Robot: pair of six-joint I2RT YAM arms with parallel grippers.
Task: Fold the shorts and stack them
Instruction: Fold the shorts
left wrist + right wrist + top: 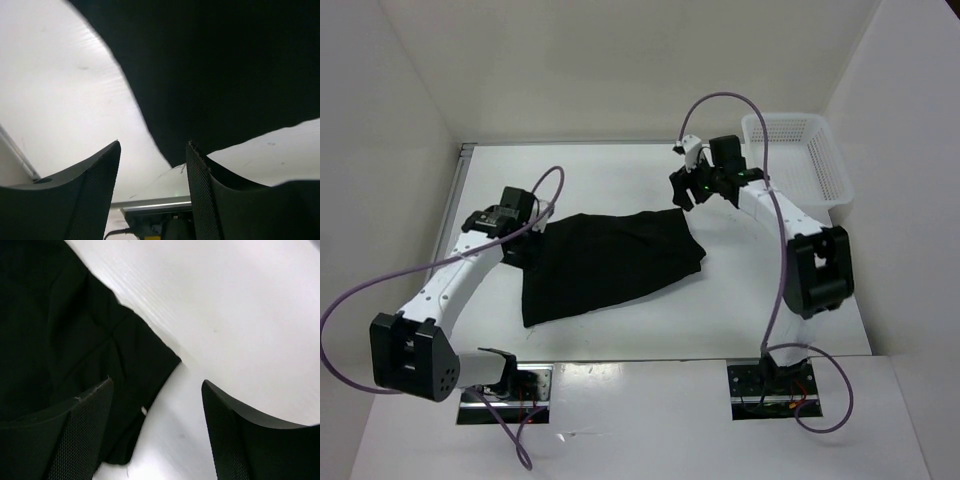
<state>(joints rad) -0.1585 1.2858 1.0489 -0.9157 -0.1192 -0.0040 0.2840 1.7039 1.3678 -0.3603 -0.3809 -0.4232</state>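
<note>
Your left jaws (154,150) stand well parted and hold nothing. In the left wrist view there is bare white surface between the tips, and the curved black hem lies just beyond them, close against one fingertip. Your right jaws (157,385) are spread wider and are also empty. One finger sits over the dark cloth, the other over white, and a corner of the fabric with its tiny pale mark shows in the gap. From there outward, the black shorts (605,265) lie flat and loose on the tabletop (620,170), about midway between its far and near edges and a little toward the left edge. Their long axis runs roughly from the left edge to the right edge. The right end reaches toward the right arm, and the left end drops farthest toward the near edge. Each arm is at one corner of the garment: the left jaws are at the near-left corner, touching or just over the hem, and the right jaws hover just beyond the far-right corner. So the cloth spreads from the left jaws toward the far edge and from the right jaws toward the near edge, and lies between the two arms. I judge the left arm slightly closer to fabric, though both are within easy reach of their own corner. The near hem is close to the left jaws and well apart from the right ones. If your next fold carries the far edge toward the near one, each arm must first come down on its own far corner. The white mesh basket (835,175) sits in the far right corner, well apart from the shorts.
</note>
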